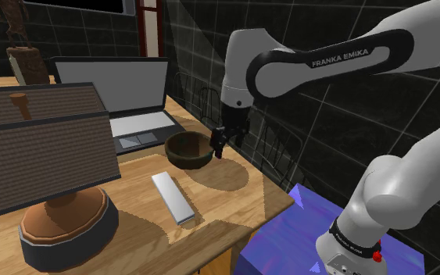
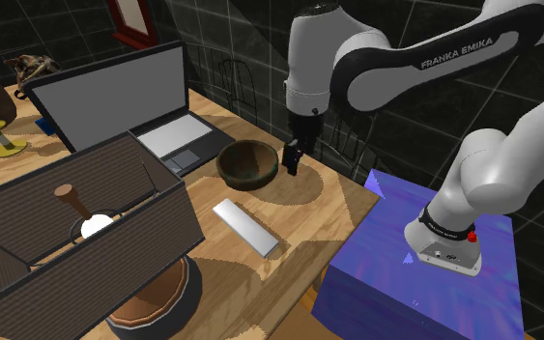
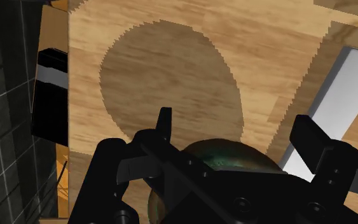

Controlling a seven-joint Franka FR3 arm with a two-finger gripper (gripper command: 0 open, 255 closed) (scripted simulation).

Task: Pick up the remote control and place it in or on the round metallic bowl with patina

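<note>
The remote control (image 1: 173, 197) is a flat pale grey bar lying on the wooden table (image 1: 234, 199) near its front edge; it also shows as remote (image 2: 246, 227) and remote (image 3: 339, 95). The round dark brown bowl (image 1: 188, 148) stands just beyond it, empty, also as bowl (image 2: 247, 162) with a greenish rim, bowl (image 3: 231, 154). My gripper (image 1: 220, 145) hangs low beside the bowl's rim, on the side away from the laptop, pointing down; gripper (image 2: 292, 160). In the wrist view the gripper (image 3: 238, 130) is open, its fingers (image 3: 165, 124) wide apart with nothing held.
An open laptop (image 1: 124, 101) stands behind the bowl. A large table lamp (image 1: 42, 156) with a brown shade and round base fills the shoulder view's left. Dark chairs (image 1: 202, 101) stand along the table's far edge. The blue stand (image 1: 304, 234) sits past the table's corner.
</note>
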